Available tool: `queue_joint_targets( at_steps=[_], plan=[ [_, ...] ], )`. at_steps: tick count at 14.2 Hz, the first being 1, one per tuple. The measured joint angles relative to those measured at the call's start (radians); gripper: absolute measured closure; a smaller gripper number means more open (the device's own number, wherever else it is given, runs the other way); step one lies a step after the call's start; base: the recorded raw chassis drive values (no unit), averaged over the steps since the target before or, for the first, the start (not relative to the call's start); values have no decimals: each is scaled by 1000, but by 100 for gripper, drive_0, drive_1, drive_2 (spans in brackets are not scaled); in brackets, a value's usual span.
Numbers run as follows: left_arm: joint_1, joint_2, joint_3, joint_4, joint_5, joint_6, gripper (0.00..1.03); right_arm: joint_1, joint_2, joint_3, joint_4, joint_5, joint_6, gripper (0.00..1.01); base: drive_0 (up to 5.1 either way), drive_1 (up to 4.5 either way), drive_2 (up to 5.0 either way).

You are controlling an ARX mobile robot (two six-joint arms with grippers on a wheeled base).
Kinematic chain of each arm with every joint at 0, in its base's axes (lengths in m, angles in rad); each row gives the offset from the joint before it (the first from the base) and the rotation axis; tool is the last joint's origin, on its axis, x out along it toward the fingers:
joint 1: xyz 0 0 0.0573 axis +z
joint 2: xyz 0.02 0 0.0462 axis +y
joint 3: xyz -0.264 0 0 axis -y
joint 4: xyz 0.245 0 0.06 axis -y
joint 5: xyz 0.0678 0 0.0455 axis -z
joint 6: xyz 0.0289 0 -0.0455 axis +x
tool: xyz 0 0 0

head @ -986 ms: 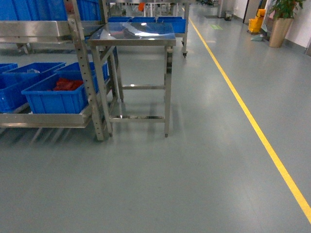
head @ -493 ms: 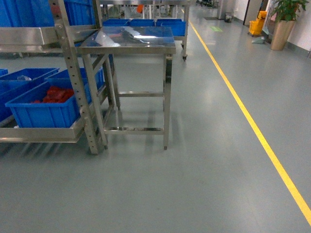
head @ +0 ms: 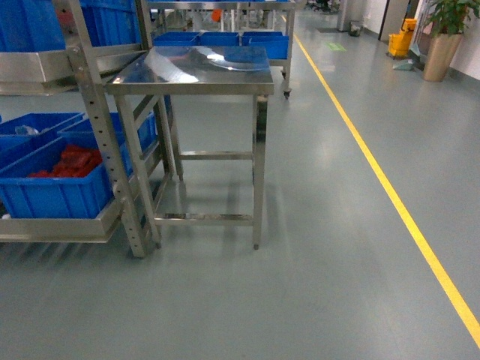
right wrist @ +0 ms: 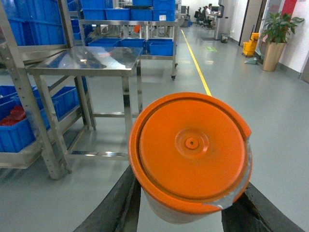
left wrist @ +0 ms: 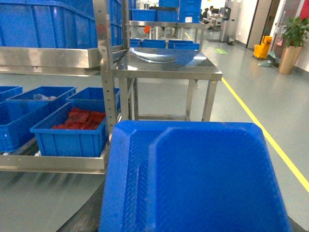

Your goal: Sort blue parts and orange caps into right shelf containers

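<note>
The orange cap (right wrist: pixel 192 151), rigid and slick, sits between the right gripper's dark fingers (right wrist: pixel 120 203), seemingly clenched; hold its rim. Left gripper's state: holding a blue tray.

Right wrist view: the right gripper (right wrist: pixel 189 193) is shown as two matte black fingers (right wrist: pixel 118 205) entering from the lower edge, one on each side. Each finger is broad at the frame edge and tapers upward along a smooth, gently curved outline; the surfaces are ribbed. The inner faces are hidden by an orange-lidded tub (right wrist: pixel 192 142).

Left wrist view: of the left gripper (left wrist: pixel 193 220) only a narrow dark strip (left wrist: pixel 83 218) is seen at the lower left, the rest being covered by a blue tray (left wrist: pixel 193 179). Its shape cannot be made out.
</note>
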Motion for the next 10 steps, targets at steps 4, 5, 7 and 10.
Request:
queue_joint_targets(
  at_steps=[4,5,7,10],
  plan=[
    [0,0,0,0,0,0,60,0,0,0,-1,0,0,61,-1,432,-434],
    [0,0,0,0,-1,0,60,0,0,0,3,0,0,61,-6,427,-440],
    [0,0,0,2,0,0,60,0,0,0,-2,0,0,61,-4,429,-437],
    [0,0,0,5,0,0,60,0,0,0,1,0,0,61,-9,424,-443]
  ],
)
